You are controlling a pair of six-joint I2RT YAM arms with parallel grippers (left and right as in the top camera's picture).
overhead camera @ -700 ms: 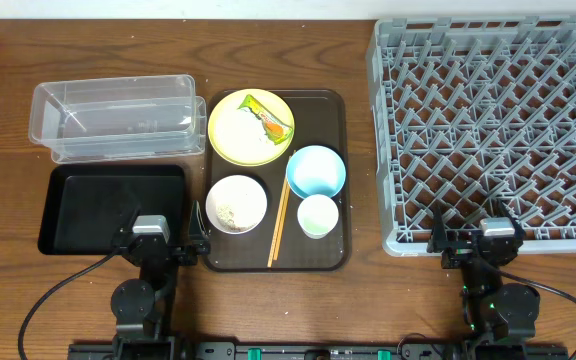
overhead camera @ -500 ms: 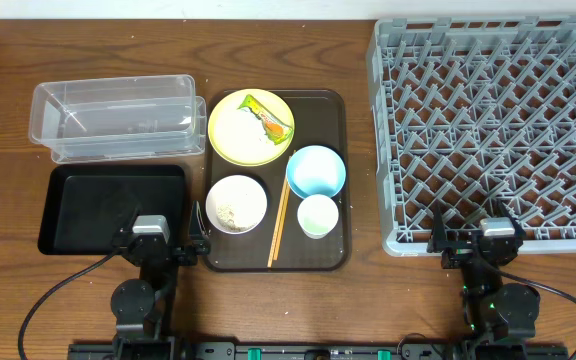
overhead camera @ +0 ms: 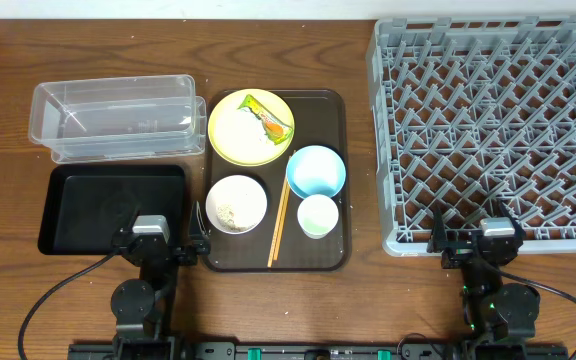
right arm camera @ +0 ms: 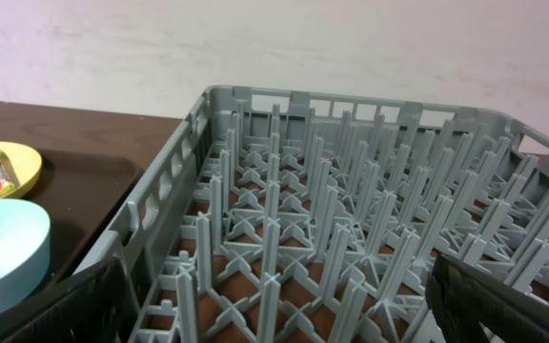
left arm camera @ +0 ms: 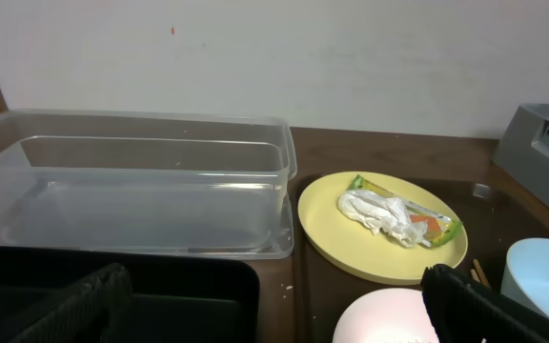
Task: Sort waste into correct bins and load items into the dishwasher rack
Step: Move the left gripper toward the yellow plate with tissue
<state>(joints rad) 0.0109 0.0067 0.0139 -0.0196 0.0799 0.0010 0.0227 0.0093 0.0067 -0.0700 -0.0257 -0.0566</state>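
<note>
On the dark brown serving tray [overhead camera: 326, 106], the job looked unstarted: crumpled green-and-orange snack wrapper [overhead camera: 270, 118] on the round yellow plate [overhead camera: 236, 138], whitish rice crumbs [overhead camera: 233, 210] in the white bowl [overhead camera: 253, 192], grey pegged dishwasher rack [overhead camera: 493, 130] unloaded, and left claw [left arm camera: 273, 286] and right claw [right arm camera: 274, 276] both spread wide, gripping nothing.

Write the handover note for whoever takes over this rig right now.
Hands: left hand and right hand both open, holding nothing.
Where: snack wrapper on the yellow plate; crumbs in the white bowl; blue bowl, cup and chopsticks beside them, all on the brown serving tray.
Clear tub, black tray and rack hold nothing.
Done: nothing.
Left: bin the wrapper and crumbs, then rack the plate, both bowls, cup and chopsticks.
</note>
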